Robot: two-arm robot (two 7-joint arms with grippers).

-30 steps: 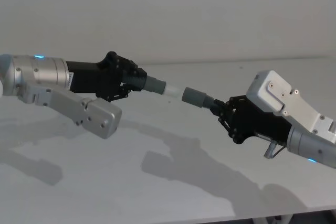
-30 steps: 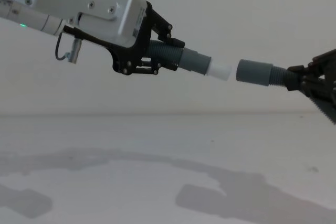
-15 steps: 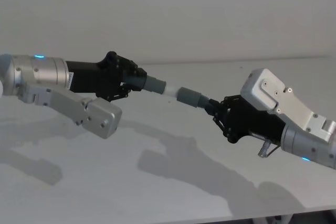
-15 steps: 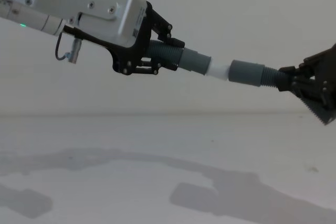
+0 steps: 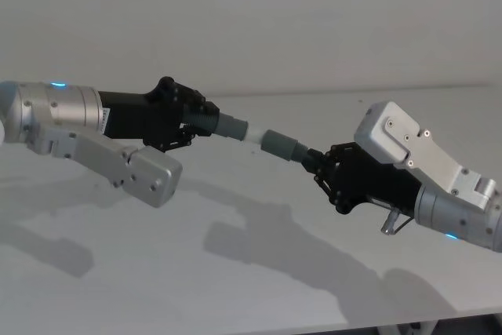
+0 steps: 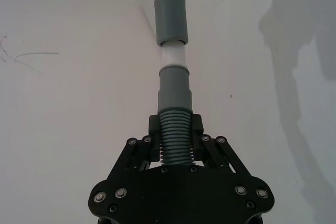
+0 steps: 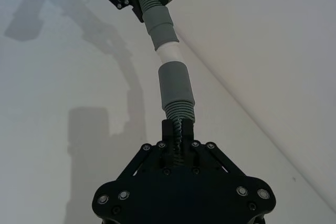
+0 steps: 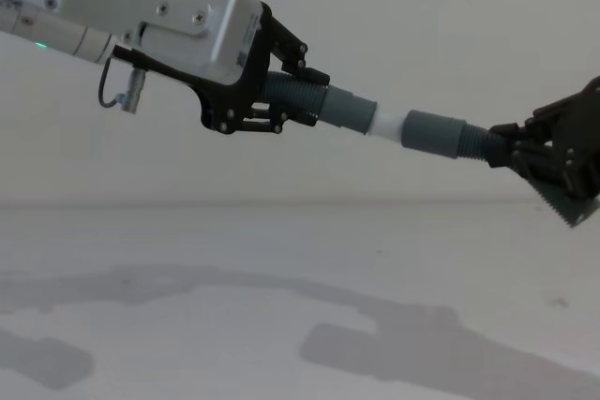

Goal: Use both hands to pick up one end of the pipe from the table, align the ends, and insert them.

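Chest view: the left hand (image 8: pixel 272 100) is clamped on the ribbed section of the left pipe piece (image 8: pixel 323 107), held high above the desk (image 8: pixel 281 306); its smooth cuff (image 8: pixel 352 112) and white tip (image 8: pixel 388 125) point right. The right hand (image 8: pixel 525 152), at the right edge, is clamped on the ribs of the right pipe piece (image 8: pixel 473 143); its grey cuff (image 8: pixel 433 131) faces left and sits over the outer end of the white tip, part of which remains exposed. Both grips sit on the ribs just behind the cuffs, probably so the flexible hose cannot bend during mating; both pieces are held well clear of the desk, which leaves the arms free to adjust angle. In the left wrist view the two cuffs lie close to one line. Compared with a second ago, the gap between tip and grey cuff has closed; the right hand has advanced left, while the left hand has held position. Judged stage: insertion begun, not fully seated.
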